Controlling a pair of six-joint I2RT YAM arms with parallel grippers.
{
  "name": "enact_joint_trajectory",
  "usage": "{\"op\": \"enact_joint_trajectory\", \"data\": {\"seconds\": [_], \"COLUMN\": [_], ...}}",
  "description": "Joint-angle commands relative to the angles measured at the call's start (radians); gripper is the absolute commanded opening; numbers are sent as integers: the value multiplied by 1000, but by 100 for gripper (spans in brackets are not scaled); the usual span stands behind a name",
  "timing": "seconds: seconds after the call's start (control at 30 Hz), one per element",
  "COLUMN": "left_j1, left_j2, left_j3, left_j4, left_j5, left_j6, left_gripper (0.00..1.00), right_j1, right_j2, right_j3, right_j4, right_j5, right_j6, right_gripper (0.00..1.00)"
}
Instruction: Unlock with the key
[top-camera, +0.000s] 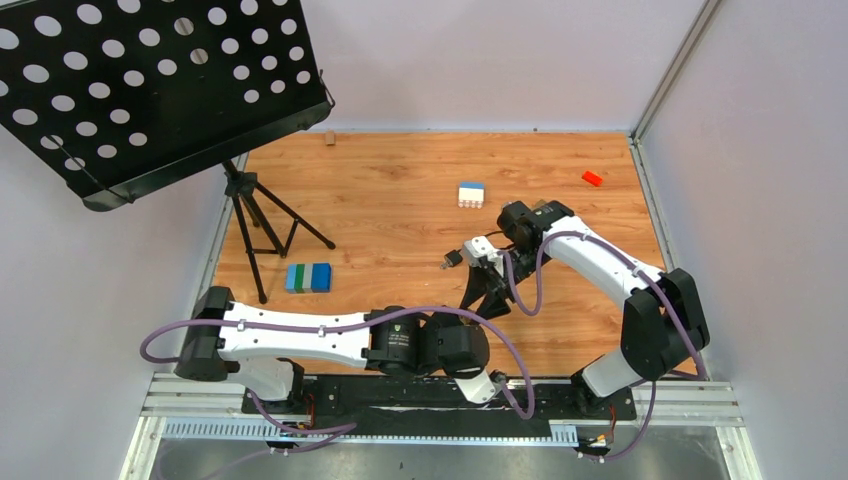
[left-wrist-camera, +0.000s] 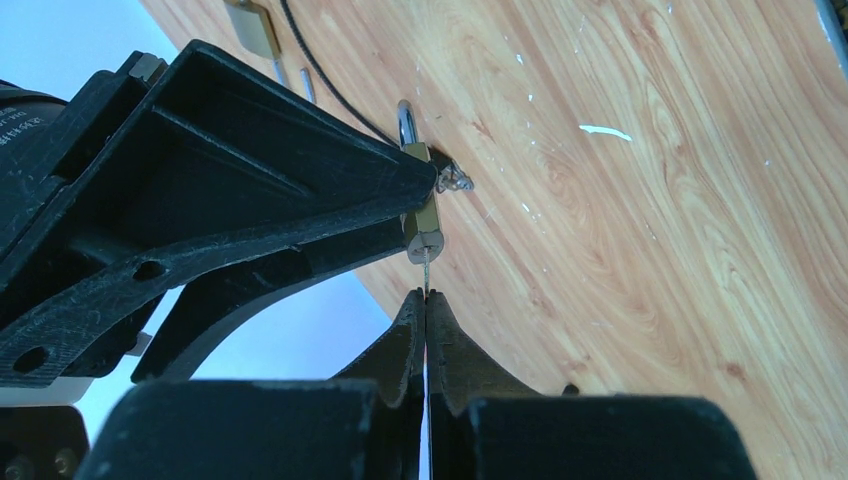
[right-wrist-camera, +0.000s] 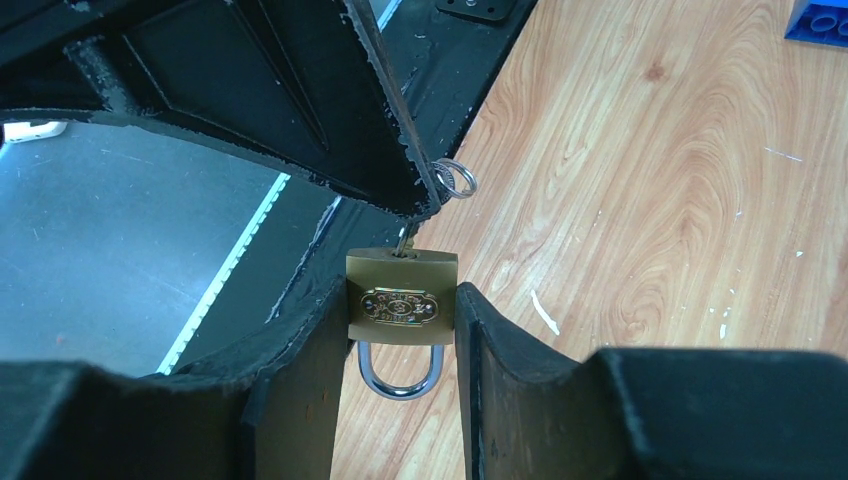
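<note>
Right wrist view: my right gripper (right-wrist-camera: 400, 330) clamps the brass padlock (right-wrist-camera: 400, 290), keyway facing the left gripper (left-wrist-camera: 426, 305), which pinches the key (right-wrist-camera: 405, 238), its blade seated along the lock's long axis; I'd twist next.

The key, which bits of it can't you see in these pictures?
Left wrist view: the key shows only as a thin sliver; its head is pinched inside the shut left pincer.
Right wrist view: its tip is buried in the padlock that the right pincer holds; how deep, I cannot tell.
Top view: the key is too small to spot where the pincers meet.
</note>
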Motion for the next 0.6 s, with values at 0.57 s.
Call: {"op": "enact_joint_trajectory", "data": {"seconds": [0.57], "left_j1": [-37], "left_j2": [-20], "left_j3": [-74], "left_j4": [117], "left_j5": [-6], "left_j6": [-30], "left_gripper": [0], "right_j1": [-37], "right_j2": [-9], "right_j3": [44], "right_j4": [90], "right_j5": [-144], "right_j6": [114], "right_gripper": [0]}}
